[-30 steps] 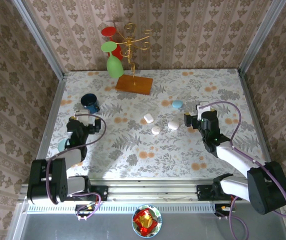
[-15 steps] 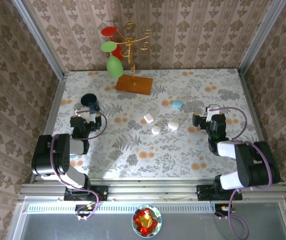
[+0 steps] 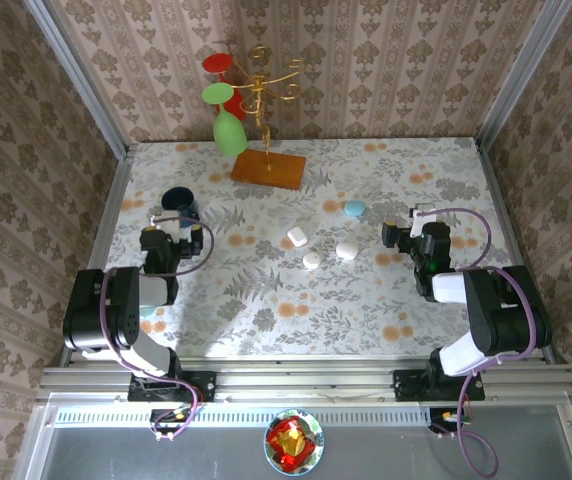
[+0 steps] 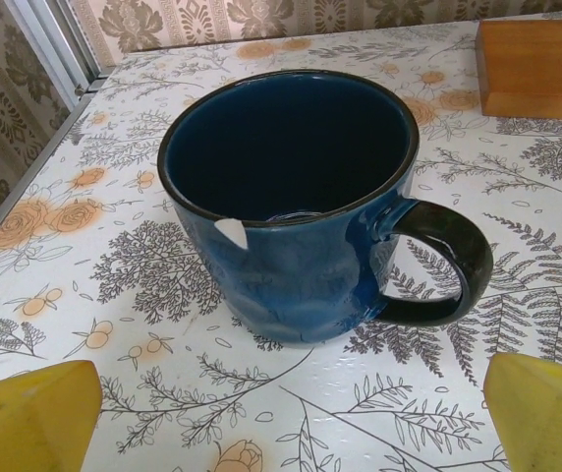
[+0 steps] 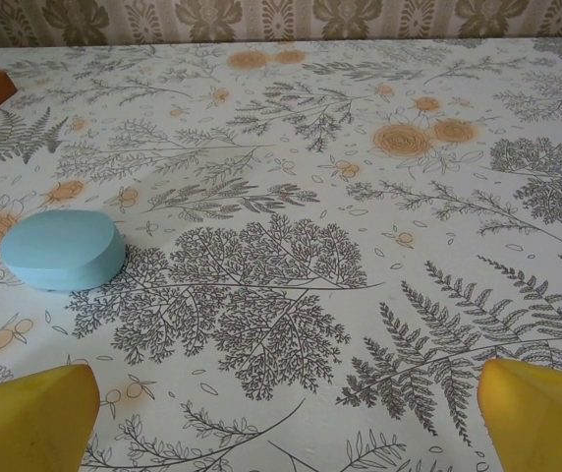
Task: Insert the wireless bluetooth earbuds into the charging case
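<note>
Three small white pieces [image 3: 312,260] lie close together in the middle of the flowery table [image 3: 266,300] in the top view. They are too small to tell if they are earbuds or cases. One pale blue case [image 5: 63,249] sits just up and to the right of them. In the right wrist view it lies at the left of the frame, smooth and round like a pebble. The right gripper [image 5: 281,423] is wide open and holds nothing. Its two yellow fingers [image 5: 26,418] sit in the bottom corners, well apart from the blue case. The left gripper [image 4: 286,423] is wide open too, with nothing in its grip. A dark blue mug [image 4: 291,285] stands upright in the middle of the left wrist view, with its handle to the right and a small white mark on its rim. A wooden stand [image 3: 268,168] at the top of the table holds red and green glasses [image 3: 229,132]
</note>
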You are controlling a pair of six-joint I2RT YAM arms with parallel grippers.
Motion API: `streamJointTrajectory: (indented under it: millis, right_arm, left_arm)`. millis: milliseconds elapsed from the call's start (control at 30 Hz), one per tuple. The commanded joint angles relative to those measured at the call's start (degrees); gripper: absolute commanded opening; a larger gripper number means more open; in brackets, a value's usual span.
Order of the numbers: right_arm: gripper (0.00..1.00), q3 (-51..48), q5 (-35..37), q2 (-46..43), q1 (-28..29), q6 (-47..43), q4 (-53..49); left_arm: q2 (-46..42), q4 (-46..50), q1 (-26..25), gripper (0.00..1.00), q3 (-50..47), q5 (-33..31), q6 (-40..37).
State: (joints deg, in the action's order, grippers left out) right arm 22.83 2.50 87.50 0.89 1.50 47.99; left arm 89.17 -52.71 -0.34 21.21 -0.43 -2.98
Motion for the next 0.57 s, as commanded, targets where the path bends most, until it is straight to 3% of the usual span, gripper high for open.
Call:
streamJointTrajectory:
  millis: [0, 533]
  right_arm:
    - [1.0, 0.7, -0.2, 0.2, -0.3, 0.3, 0.4]
    - [1.0, 0.6, -0.1, 0.0, -0.3, 0.4, 0.6]
  left_arm:
    - [0.0, 0.3, -0.5, 1.0, 1.4, 0.8, -1.2]
    - [0.0, 0.5, -0.3, 1.0, 1.4, 1.1, -1.0]
